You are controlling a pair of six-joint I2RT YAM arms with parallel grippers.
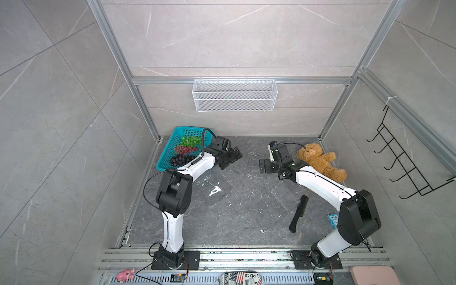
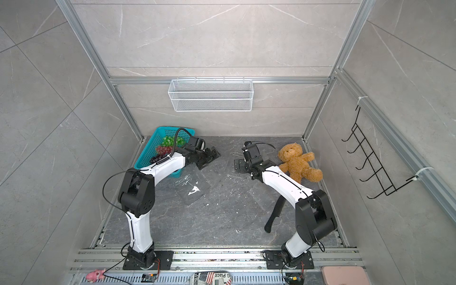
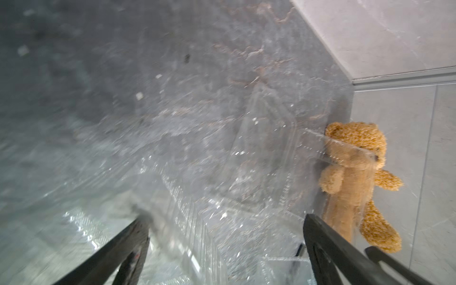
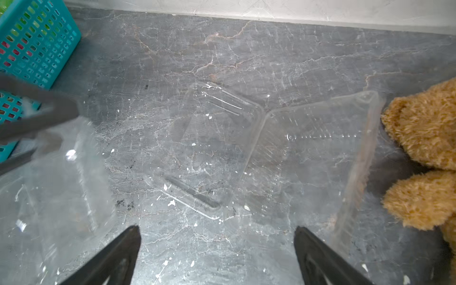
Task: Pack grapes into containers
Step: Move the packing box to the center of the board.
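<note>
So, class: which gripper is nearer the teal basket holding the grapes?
Left. The left gripper hangs open just past the teal basket's side; the right gripper, also open, sits farther off, next to the teddy bear.

Top views overhead, near-identical; wrist views close, both showing teddy bear (image 3: 355,134) (image 4: 424,123).

Grey stone-look tile walls (image 1: 234,37) w/ thin white veins, framed by alu. rails (image 1: 241,80). White wire basket (image 1: 234,98) hangs on back rail; black hook rack (image 1: 407,159) on side wall. Dark marbled floor slab (image 1: 234,222), white flecks. Soft, even light.
</note>
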